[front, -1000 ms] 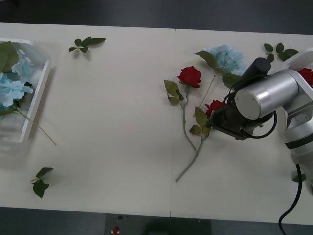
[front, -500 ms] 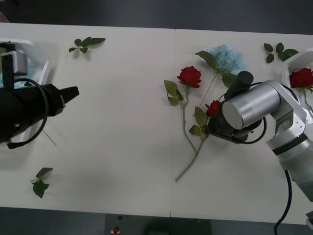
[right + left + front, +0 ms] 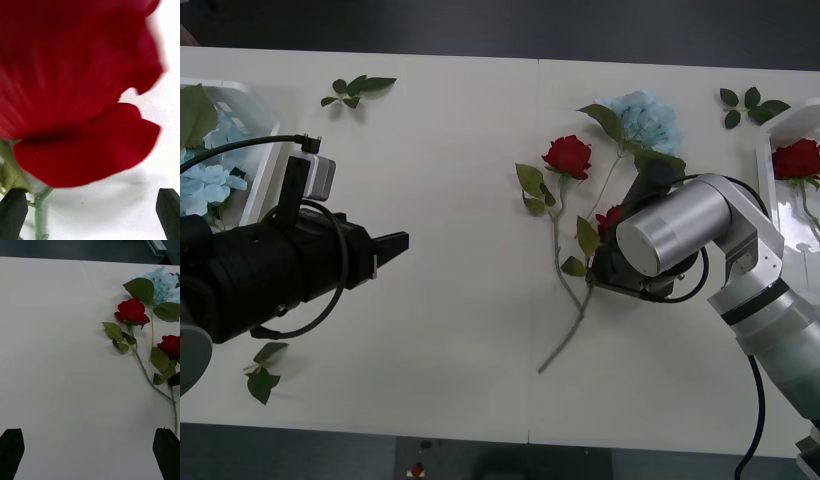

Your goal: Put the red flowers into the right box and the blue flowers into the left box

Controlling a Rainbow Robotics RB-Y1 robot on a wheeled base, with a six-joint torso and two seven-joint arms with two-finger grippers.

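A: Where are the two arms?

B: The right arm (image 3: 700, 240) is bent low over the table (image 3: 450, 180), and its silver body covers the right gripper (image 3: 90, 213). The left arm (image 3: 250, 275) is black and reaches out over the table from the left side. The left gripper (image 3: 392, 245) points to the right above bare table.

A: Are the grippers open?

B: Yes, both. The right one's black fingers (image 3: 168, 210) stand wide apart, with nothing held between them. The left one's fingers (image 3: 167, 450) are spread wide too, and it holds nothing.

A: What is in the boxes?

B: The left box (image 3: 260, 150) has blue flowers (image 3: 205, 180) with big green leaves in it. The right box (image 3: 770, 150) has one red rose (image 3: 795, 158) in it.

A: Which flowers lie on the table?

B: One blue flower (image 3: 642, 118) lies near the far edge. Two red roses lie next to it. One rose (image 3: 568, 155) lies free, well apart from the left gripper. The other rose (image 3: 78, 93) lies right under the right gripper, very close to it, with its stem (image 3: 39, 210) near one finger.

A: Anything smaller?

B: Loose green leaves (image 3: 358, 88) lie here and there.
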